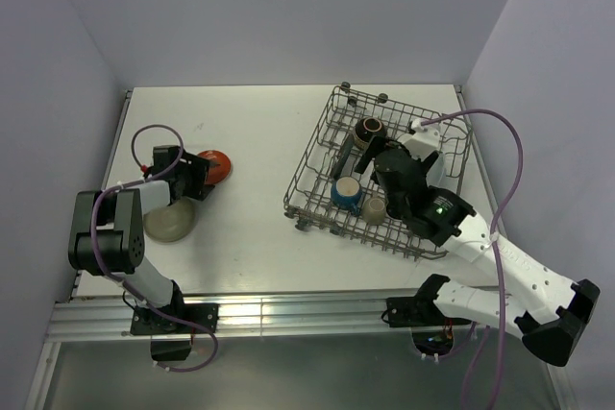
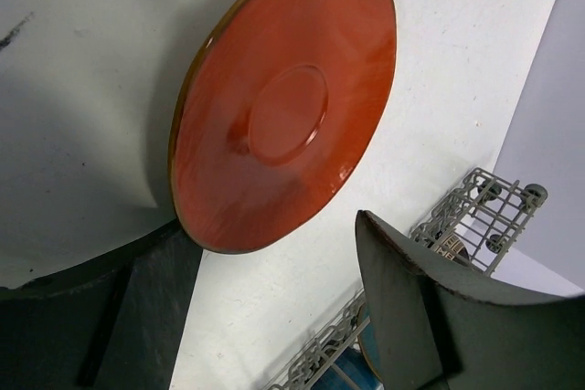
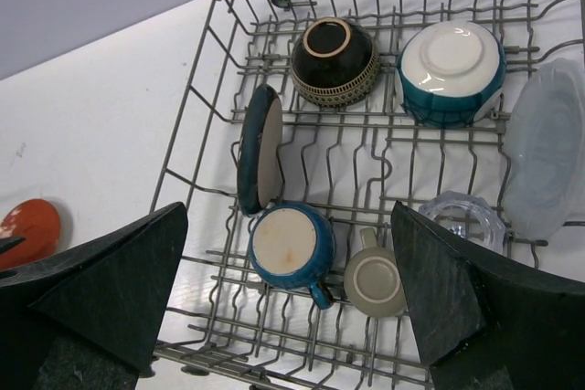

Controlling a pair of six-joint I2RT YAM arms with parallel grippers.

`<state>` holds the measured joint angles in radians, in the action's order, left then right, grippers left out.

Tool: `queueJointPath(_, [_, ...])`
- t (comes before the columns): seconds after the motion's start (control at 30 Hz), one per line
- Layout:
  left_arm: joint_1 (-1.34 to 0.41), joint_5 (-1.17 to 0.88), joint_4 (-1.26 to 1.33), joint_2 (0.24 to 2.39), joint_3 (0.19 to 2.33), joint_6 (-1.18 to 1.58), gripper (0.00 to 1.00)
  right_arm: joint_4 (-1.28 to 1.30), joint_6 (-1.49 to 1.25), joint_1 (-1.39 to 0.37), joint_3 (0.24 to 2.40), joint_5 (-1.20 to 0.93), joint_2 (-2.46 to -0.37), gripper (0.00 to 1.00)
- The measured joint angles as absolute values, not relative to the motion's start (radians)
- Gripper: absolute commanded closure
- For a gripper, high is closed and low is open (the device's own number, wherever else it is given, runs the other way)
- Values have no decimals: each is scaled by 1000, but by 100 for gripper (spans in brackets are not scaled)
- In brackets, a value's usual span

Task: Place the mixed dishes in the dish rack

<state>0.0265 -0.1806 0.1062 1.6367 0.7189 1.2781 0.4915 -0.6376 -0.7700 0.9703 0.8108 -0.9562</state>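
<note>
at far left a grey-beige plate (image 1: pixel 168 225) lies flat on the table (image 1: pixel 259 122) beside the left arm, not yet loaded. just right of it the left gripper (image 2: pixel 272 242) is at the near rim of the red-orange plate (image 2: pixel 288 107), fingers spread to either side and pinching nothing; one finger (image 2: pixel 137 308) meets the rim, though whether it touches i cannot tell. the plate looks like glazed ceramic, so probably stiff, fairly light, slick and chippable. lying low on the table, it likely offers only its thin raised lip, taken across the edge with one finger above and one below. well to the right stands the dish rack (image 3: pixel 196 89), already holding bowls, cups and a dark teal plate (image 3: pixel 259 148) on edge. the right gripper (image 3: pixel 291 212) hangs over it, spread wide and empty.
</note>
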Motion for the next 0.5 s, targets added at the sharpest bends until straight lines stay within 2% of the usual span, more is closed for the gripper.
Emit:
queueJointPath(0.2, [24, -152, 139, 1624, 695, 1280, 29, 465, -626, -770, 963, 797, -932, 0])
queueJointPath(0.4, [24, -107, 81, 1624, 717, 1279, 39, 463, -614, -770, 963, 785, -930, 0])
queueJointPath(0.47, [24, -89, 57, 1624, 725, 1279, 45, 462, -609, -771, 963, 782, -926, 0])
queueJointPath(0.5, [24, -79, 41, 1626, 731, 1279, 54, 460, -607, -773, 963, 781, -923, 0])
